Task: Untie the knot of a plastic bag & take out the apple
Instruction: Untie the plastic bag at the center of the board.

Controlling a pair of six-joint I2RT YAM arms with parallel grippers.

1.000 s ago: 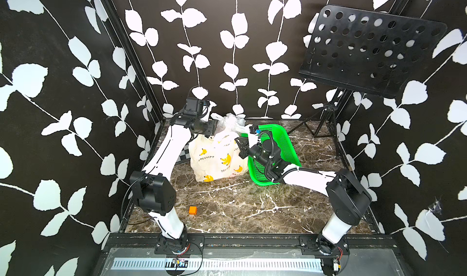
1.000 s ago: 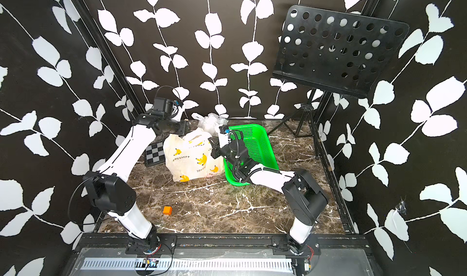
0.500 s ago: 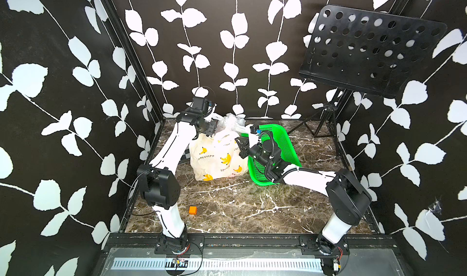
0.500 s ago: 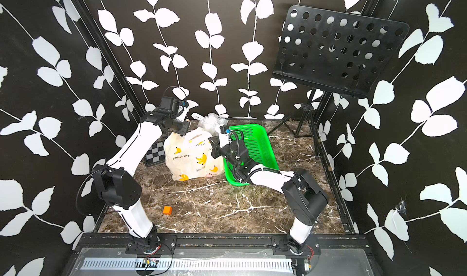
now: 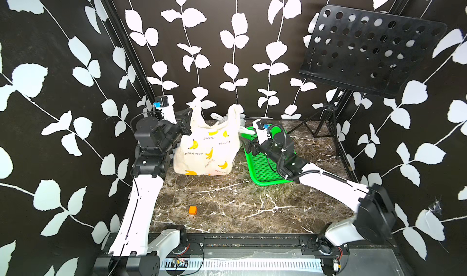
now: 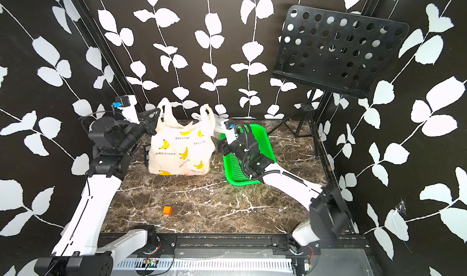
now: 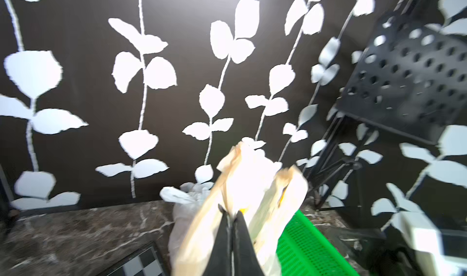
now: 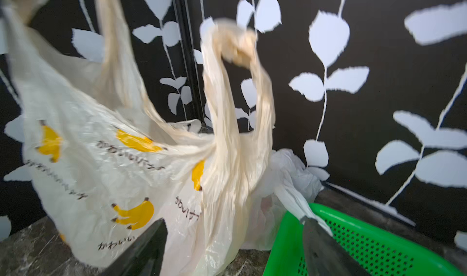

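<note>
Left claw (image 7: 232,212) clamps raised bag handle (image 7: 249,166); right claw (image 8: 232,220) gaping alongside.

The plastic bag (image 5: 207,148) is standing between the left gripper (image 7: 231,218) and the right gripper (image 8: 232,219). The basket (image 5: 260,166) is lying beneath the right gripper. A small block (image 5: 192,209) is sitting well back from both, toward the arm bases.

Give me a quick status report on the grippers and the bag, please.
Left gripper shut on bag handle. Right gripper open, beside bag, above green basket. Bag upright, handles apart, untied; apple not in sight. Second white bag crowding behind.
</note>
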